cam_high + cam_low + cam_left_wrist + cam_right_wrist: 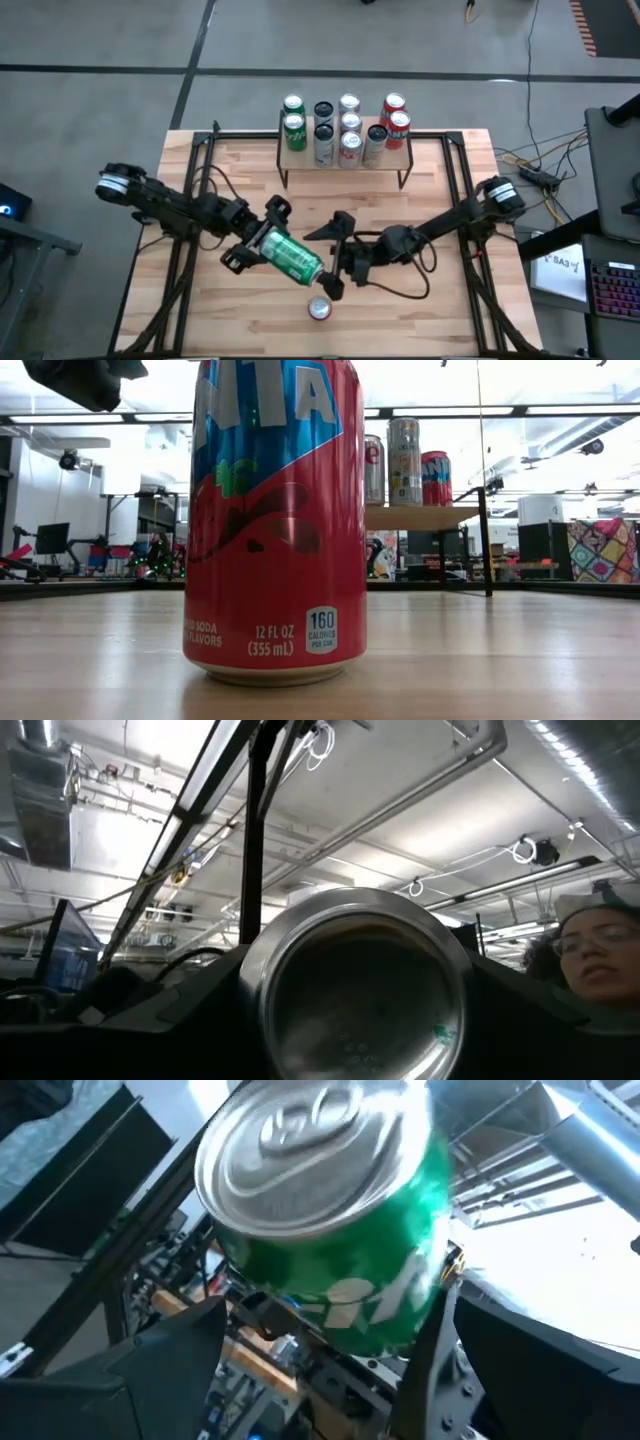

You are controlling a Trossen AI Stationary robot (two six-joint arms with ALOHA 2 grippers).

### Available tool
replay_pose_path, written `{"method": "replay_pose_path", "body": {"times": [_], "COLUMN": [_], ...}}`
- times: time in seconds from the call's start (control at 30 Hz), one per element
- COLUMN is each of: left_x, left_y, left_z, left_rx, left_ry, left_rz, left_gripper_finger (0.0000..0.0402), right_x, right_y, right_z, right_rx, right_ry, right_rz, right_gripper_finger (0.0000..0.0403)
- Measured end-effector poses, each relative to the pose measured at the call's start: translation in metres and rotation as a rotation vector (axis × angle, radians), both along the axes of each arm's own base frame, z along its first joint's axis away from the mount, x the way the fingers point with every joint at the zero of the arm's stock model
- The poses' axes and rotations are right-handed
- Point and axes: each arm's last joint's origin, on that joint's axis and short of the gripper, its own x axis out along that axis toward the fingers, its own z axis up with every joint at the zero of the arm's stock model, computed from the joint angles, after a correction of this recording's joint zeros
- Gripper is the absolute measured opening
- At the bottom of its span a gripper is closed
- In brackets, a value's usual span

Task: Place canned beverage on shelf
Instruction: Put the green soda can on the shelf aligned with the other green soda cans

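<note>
Both arms are dark, slim and jointed; pale round caps mark their outer joints; a black cable loops beneath the right arm; the left arm matches.

Left arm: extends from the left edge of the tabletop toward its center, forearm angled toward the near edge. Left gripper: wrist rolled, jaws closed on the green can, which lies tilted between both grippers. Right arm: extends from the right edge toward the center. Right gripper: jaws spread wide, flanking the can's opposite end without visible contact.
</note>
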Motion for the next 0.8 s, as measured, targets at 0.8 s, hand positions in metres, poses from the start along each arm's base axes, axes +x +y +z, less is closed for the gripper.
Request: {"method": "replay_pose_path", "body": {"times": [0.8], "left_x": [0.003], "left_y": [0.000], "left_z": [-0.001], "left_rx": [0.001], "left_ry": [-0.001], "left_rz": [0.019], "left_gripper_finger": [0.0289], "right_x": [0.014], "right_y": [0.003], "right_z": [0.019], "right_rx": [-0.121], "right_ry": [-0.109], "right_rz": [0.080], "right_gripper_finger": [0.0329]}}
